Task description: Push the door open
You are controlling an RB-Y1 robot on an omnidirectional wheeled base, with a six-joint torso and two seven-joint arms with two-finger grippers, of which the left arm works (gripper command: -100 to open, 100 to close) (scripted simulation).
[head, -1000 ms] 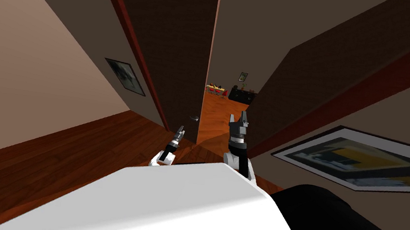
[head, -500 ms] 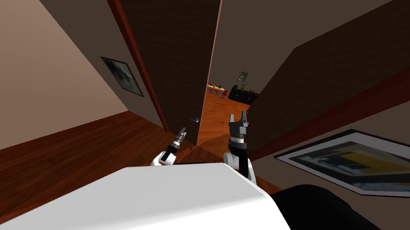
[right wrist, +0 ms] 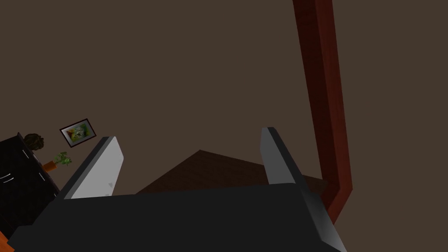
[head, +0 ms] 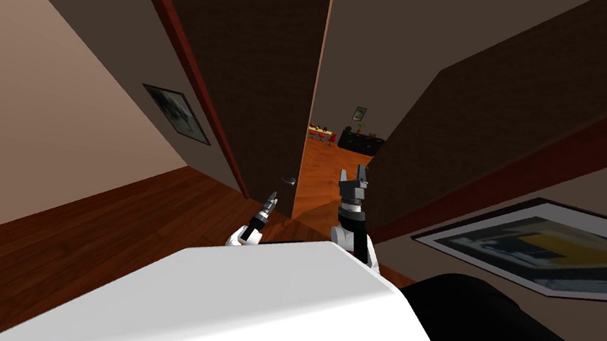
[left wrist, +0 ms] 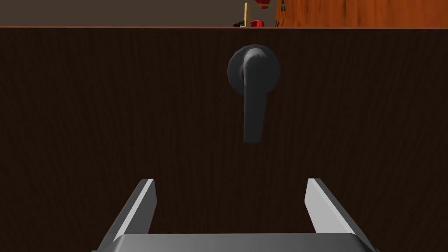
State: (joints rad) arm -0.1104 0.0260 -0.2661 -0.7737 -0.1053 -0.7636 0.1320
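Left gripper point(left wrist: 229, 180) has edged closer to the dark door point(left wrist: 96, 109) | fingers spread wide, lever handle point(left wrist: 254, 109) ahead, untouched | right gripper point(right wrist: 188, 133) raised, fingers wide

three cameras, one door point(head: 250, 64)
head looks steeply down on it; left wrist faces its handle point(left wrist: 253, 94) close up; right wrist points at a wall point(right wrist: 197, 65).
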